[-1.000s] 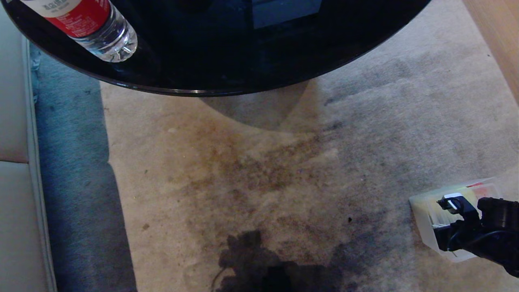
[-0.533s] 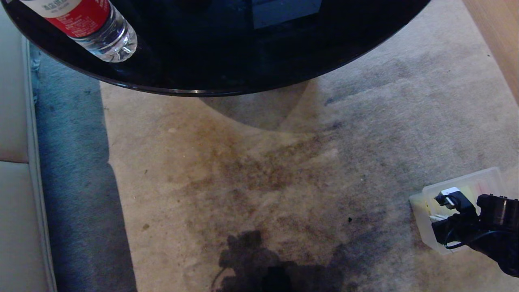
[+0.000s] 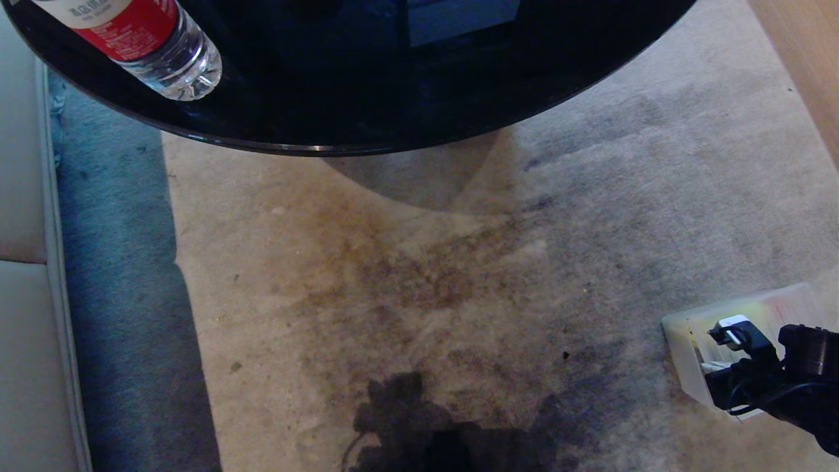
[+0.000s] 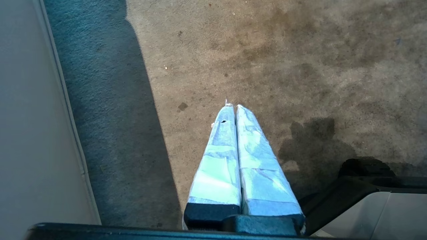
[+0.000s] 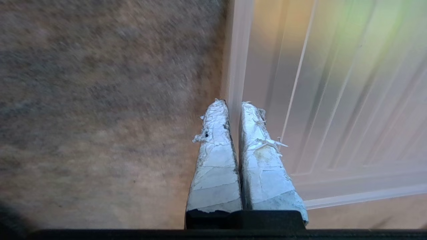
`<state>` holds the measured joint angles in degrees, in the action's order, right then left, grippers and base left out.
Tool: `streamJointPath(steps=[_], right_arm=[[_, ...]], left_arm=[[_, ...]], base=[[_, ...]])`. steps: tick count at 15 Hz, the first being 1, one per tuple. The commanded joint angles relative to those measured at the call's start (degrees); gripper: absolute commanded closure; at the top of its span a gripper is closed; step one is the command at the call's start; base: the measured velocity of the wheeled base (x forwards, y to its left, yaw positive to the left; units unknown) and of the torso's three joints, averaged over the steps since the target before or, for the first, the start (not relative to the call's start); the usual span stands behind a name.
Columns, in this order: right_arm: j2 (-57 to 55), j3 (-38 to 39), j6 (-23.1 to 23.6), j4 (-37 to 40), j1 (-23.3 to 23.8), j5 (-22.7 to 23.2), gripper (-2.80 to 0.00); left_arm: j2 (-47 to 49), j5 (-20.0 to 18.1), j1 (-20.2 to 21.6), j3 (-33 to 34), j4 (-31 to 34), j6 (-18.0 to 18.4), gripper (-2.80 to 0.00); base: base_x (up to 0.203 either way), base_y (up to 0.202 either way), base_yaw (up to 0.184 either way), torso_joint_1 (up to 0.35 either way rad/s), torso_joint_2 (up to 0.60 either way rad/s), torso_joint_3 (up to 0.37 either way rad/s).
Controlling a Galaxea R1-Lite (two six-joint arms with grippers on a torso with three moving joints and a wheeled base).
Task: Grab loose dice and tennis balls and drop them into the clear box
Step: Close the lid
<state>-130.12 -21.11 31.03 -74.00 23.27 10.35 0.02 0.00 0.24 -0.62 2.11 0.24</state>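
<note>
Down at the lower right of the head view, the clear box (image 3: pixel 682 337) sits on the carpet (image 3: pixel 393 275), and the right hand (image 5: pixel 233 103) is at its near edge. The two taped fingers (image 5: pixel 217 150) are pressed almost together, with a thin whitish plastic edge running in between them, so I judge the hand is pinching the box's edge. I cannot tell whether that edge is the box wall or a lid lying on it. The ribbed panel (image 5: pixel 350 100) beside the fingers shows yellow and green blurs through it. Yellow and red also show through the plastic in the head view, probably dice and balls already inside.

No loose die or ball shows on the carpet, so the job looks close to done. The grip is thin and off-centre, so the box is best moved slowly and kept level; a tilt could spill what it holds or let the slick rim slip out.

The left hand (image 4: pixel 233 106) hangs closed and empty over the carpet, near a pale seat edge (image 3: pixel 26 262). A water bottle (image 3: pixel 154 49) lies on the round black table (image 3: pixel 393 105), well apart from the box. Nothing blocks the box itself.
</note>
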Motion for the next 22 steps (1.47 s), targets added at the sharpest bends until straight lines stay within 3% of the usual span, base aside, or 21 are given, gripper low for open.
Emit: streamJointPath(steps=[1,14,15,22], right_arm=[[-0.1,0.0,-0.3,-0.4,0.3,0.1,0.00],[-3.0,-0.9,0.6,-3.2,-0.2,1.5,0.00],[-3.0,-0.8,0.6,-3.2,-0.2,1.7,-2.80],[-1.5,-0.2,0.4,-3.1,-0.2,2.2,-2.80]], left_arm=[[0.0,0.0,0.0,0.0,0.0,0.0,0.00],[0.0,0.0,0.0,0.0,0.0,0.0,0.00],[0.0,0.0,0.0,0.0,0.0,0.0,0.00],[0.0,0.0,0.0,0.0,0.0,0.0,0.00]], base=[[0.000,0.000,0.000,0.000,0.00,0.000],[0.000,0.000,0.000,0.000,0.00,0.000],[0.000,0.000,0.000,0.000,0.00,0.000],[0.000,0.000,0.000,0.000,0.00,0.000]])
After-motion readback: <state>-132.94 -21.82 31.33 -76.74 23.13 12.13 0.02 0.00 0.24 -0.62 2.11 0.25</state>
